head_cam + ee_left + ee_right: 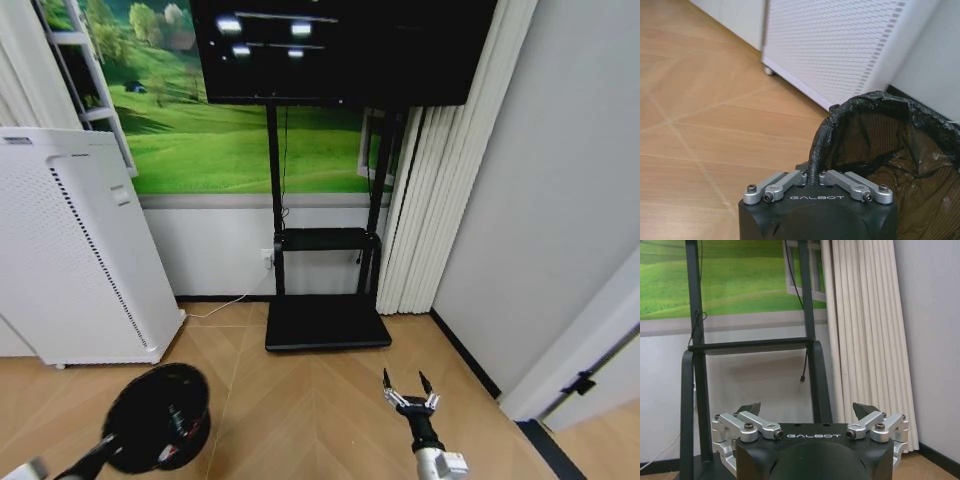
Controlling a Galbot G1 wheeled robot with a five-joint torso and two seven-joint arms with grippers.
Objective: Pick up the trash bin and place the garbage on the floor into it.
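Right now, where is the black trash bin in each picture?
Head view: the trash bin is at the bottom left, held up over the floor on the left arm.
Left wrist view: the bin is at the lower right, its bagged rim pinched in the left pincer.
Right wrist view: no bin here, just the open right pincer.
Shared landmark: the white air purifier beside the bin.
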